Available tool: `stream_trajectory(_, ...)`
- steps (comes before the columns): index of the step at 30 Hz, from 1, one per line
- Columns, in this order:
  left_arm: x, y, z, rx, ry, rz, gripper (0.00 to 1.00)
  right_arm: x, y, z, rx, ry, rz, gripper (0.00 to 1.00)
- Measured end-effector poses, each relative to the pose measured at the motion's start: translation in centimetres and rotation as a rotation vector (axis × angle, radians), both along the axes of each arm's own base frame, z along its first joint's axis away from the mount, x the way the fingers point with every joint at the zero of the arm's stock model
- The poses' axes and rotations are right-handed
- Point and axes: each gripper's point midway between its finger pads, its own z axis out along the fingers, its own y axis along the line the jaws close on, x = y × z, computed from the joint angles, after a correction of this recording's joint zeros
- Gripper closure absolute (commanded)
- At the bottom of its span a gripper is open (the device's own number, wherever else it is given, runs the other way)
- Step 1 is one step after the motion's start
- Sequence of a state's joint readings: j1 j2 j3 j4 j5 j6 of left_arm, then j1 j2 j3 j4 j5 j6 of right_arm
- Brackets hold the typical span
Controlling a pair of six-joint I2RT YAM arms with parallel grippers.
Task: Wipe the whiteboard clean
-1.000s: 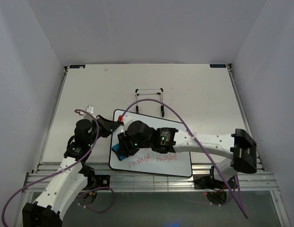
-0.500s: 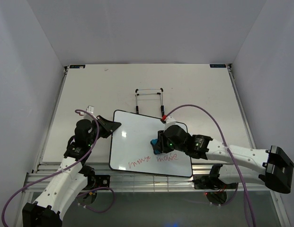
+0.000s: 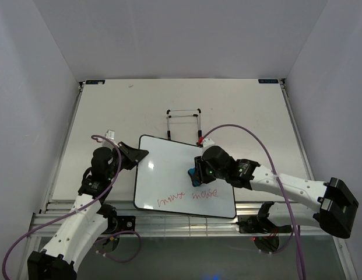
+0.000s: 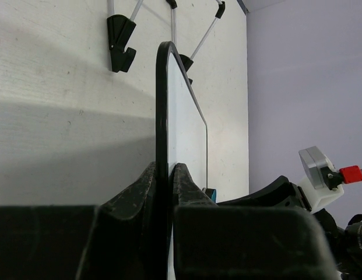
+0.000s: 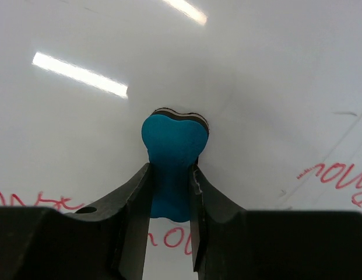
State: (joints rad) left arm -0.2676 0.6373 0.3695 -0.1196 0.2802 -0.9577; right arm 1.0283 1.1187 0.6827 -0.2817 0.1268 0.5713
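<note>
Since the whiteboard [image 3: 169, 169] looks stiff and slick, the left gripper [image 4: 162, 178] clamps its rim. The right gripper [image 5: 169, 178] pinches the blue eraser [image 5: 172, 139].

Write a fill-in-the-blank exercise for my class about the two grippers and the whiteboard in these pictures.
The left gripper is shut on the edge of the ____. The right gripper is shut on a ____ eraser. The words on the whiteboard are written in ____.
Missing words: whiteboard; blue; red.
</note>
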Motion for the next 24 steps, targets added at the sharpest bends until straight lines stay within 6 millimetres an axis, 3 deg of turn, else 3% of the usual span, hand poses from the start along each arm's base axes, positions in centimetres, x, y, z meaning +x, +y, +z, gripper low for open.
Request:
stream_trajectory(2,0.0,0.0,0.2,-0.003,-0.006,0.000,1.00,0.1,1.8,1.1,0.019,0.002,0.041,0.92)
stream_trajectory(9,-0.2,0.0,0.6,-0.011,-0.018,-0.002,1.00,1.0,11.4,5.9,0.121,-0.048,0.221,0.92)
stream_trajectory(13,-0.4,0.1,0.3,-0.006,-0.007,0.001,1.00,2.5,14.5,7.1,0.138,-0.069,0.255,0.92)
stream_trajectory(19,-0.5,0.2,0.0,0.001,0.004,0.003,1.00,4.4,14.6,6.7,0.148,-0.047,0.246,0.92)
stream_trajectory(24,-0.7,0.2,-0.2,0.003,0.011,0.003,1.00,6.7,11.1,4.8,0.144,-0.045,0.159,0.92)
